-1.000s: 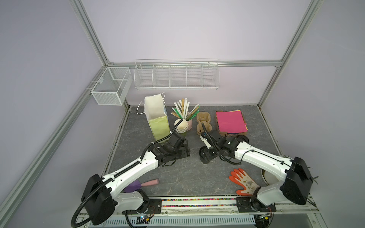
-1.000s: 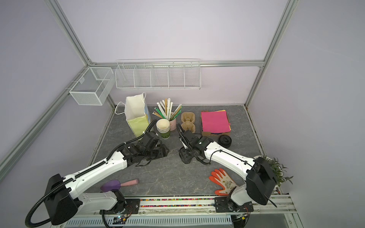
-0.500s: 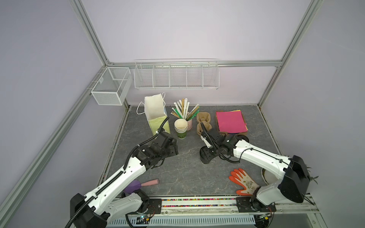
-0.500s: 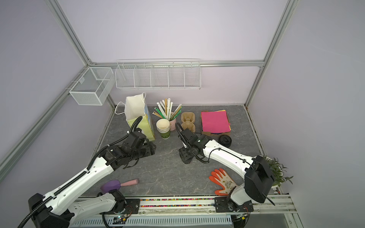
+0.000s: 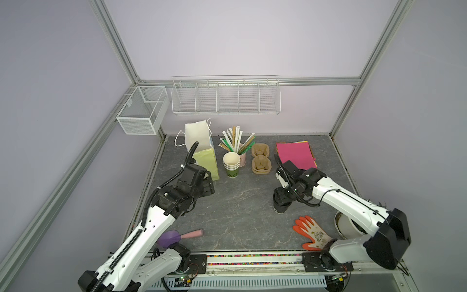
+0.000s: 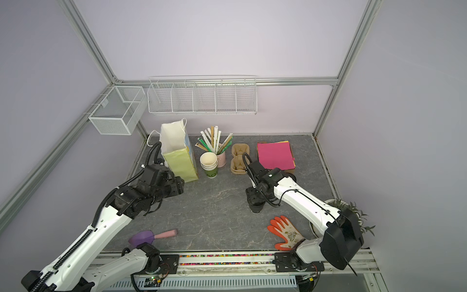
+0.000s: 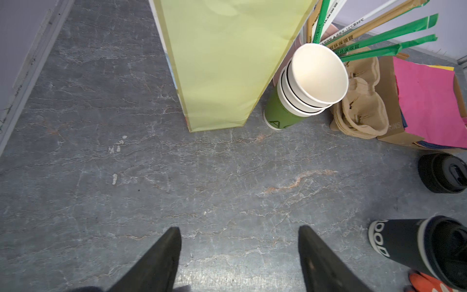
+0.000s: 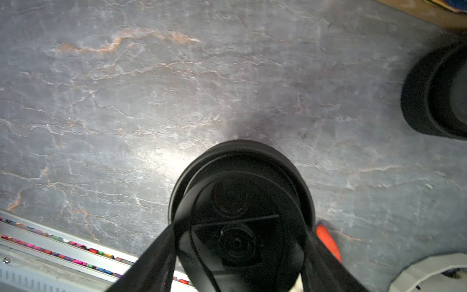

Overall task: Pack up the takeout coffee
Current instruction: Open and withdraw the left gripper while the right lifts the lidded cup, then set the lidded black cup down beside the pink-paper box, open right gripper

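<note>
Right wrist: right gripper [image 8: 242,225] clasps coffee [image 8: 240,174].

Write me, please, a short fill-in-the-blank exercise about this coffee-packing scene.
1. The right gripper clasps the takeout coffee, whose lid is ____.
2. The left gripper is ____, with nothing between its fingers.
3. The fingers of the glove are ____.
Missing words: black; open; orange.
</note>
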You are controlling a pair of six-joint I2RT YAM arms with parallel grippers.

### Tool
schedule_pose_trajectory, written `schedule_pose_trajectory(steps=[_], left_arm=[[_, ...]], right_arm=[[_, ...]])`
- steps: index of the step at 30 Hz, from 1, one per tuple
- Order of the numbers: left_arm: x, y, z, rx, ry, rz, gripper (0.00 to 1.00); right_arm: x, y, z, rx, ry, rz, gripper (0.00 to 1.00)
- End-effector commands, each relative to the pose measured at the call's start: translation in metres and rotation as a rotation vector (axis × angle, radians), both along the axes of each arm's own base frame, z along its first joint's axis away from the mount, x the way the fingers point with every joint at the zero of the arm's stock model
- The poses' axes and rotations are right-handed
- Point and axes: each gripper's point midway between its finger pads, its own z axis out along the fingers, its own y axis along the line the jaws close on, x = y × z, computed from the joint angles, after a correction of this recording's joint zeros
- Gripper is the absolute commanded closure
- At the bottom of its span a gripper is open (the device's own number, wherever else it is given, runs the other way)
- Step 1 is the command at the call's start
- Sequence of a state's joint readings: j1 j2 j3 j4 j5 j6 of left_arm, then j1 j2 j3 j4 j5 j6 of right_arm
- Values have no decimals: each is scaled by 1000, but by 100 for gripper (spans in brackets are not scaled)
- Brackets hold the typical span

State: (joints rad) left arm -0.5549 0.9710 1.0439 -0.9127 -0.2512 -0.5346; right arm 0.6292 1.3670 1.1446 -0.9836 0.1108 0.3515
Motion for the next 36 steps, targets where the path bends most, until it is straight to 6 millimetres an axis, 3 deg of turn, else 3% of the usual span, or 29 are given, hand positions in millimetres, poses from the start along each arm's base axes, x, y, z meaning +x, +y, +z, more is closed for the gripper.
schedule_pose_trajectory(steps=[1, 6, 10, 20, 36], left_arm=[[-2, 14, 10, 91, -36, -16, 25], [0, 31, 11, 182, -88, 10, 24], [-1, 31, 8, 168, -106, 7, 24], [-5, 32, 3, 159, -115, 3, 23], [-6, 29, -2, 157, -100, -13, 21]], right_arm=[[-3, -30, 7, -5, 2, -84, 31], [8, -62, 13, 37, -38, -213, 30], [17, -92, 12, -2, -58, -315, 30], [41, -131, 7, 19, -104, -504, 30], [49, -143, -6, 44, -74, -573, 26]])
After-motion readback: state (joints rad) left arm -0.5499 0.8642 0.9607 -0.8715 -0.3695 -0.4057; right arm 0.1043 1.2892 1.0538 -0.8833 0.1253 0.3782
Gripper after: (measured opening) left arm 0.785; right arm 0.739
